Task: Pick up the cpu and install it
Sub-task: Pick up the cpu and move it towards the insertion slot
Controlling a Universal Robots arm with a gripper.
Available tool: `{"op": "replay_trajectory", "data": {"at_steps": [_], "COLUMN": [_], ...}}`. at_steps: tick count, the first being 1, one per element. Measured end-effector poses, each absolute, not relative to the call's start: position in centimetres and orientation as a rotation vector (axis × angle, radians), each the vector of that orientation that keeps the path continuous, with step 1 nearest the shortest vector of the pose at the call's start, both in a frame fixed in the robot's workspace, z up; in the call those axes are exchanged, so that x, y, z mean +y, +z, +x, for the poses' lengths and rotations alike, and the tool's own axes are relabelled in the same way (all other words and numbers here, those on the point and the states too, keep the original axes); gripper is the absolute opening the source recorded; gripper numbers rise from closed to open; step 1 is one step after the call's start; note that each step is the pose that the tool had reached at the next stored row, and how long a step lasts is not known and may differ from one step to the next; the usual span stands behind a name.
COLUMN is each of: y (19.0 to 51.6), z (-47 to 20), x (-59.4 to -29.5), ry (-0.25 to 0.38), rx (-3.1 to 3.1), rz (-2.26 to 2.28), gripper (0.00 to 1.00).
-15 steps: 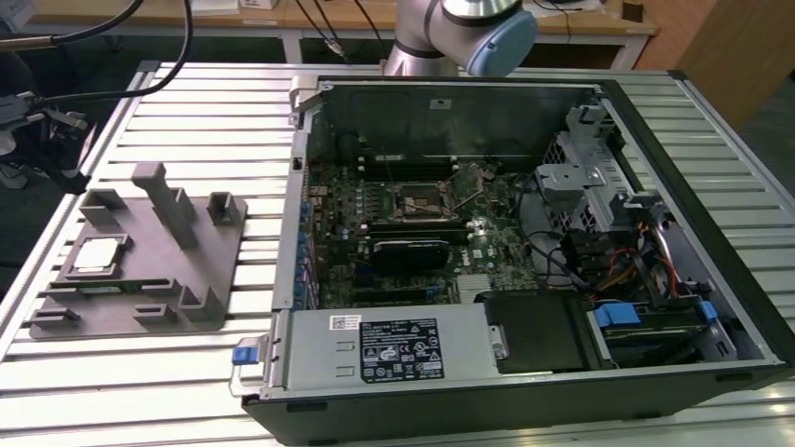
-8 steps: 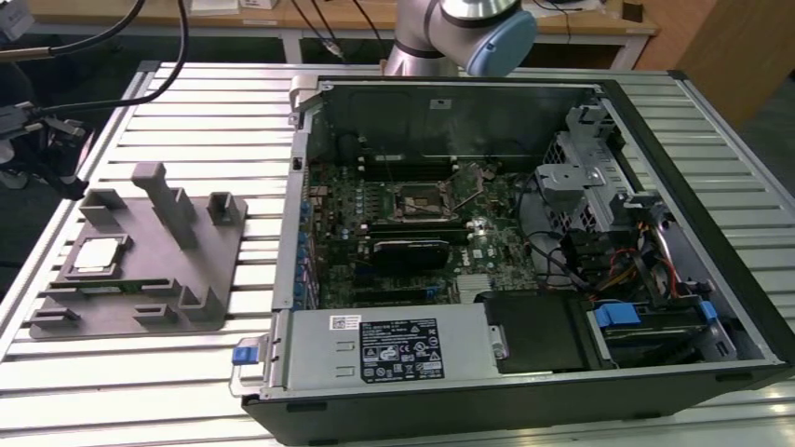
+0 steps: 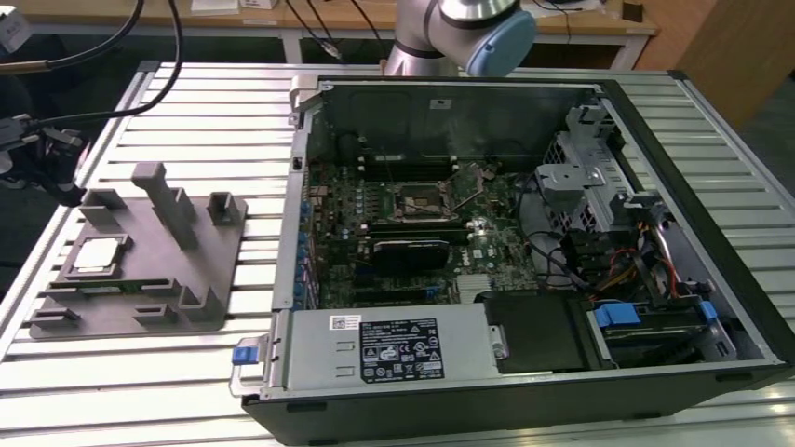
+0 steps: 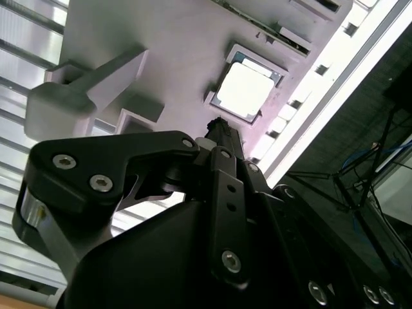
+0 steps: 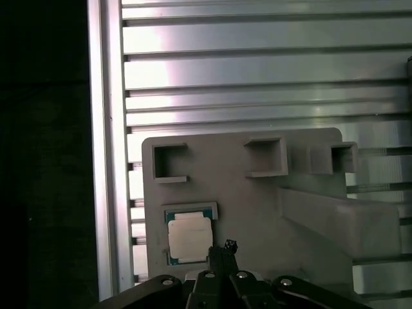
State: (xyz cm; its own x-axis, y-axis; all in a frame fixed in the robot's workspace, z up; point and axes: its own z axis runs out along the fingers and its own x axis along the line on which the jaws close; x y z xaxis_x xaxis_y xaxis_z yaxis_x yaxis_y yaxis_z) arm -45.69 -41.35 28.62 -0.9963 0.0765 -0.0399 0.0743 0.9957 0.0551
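Slatted table (image 3: 199, 88) bears a grey fixture (image 3: 218, 261) at the exterior view's left and an open case (image 3: 522, 410) at its right. The cpu (image 3: 97, 256) lies in a fixture pocket. The gripper (image 5: 228, 246), its fingers (image 5: 222, 261) pressed together on nothing, hangs near the cpu's edge.

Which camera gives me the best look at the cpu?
The first wrist view: it looks nearly straight down on the cpu, whole in its pocket on the grey fixture. The second wrist view shows it at a slant, under bright glare. The exterior view shows it far off, at its left.
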Motion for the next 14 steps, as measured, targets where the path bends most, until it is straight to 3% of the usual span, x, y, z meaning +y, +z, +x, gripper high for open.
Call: {"op": "replay_trajectory", "data": {"at_steps": [14], "y": [26.7], "z": [-46.4], "x": [-41.5], "ry": [0.083], "rx": [3.096], "rz": [0.117], "gripper": [0.11]}}
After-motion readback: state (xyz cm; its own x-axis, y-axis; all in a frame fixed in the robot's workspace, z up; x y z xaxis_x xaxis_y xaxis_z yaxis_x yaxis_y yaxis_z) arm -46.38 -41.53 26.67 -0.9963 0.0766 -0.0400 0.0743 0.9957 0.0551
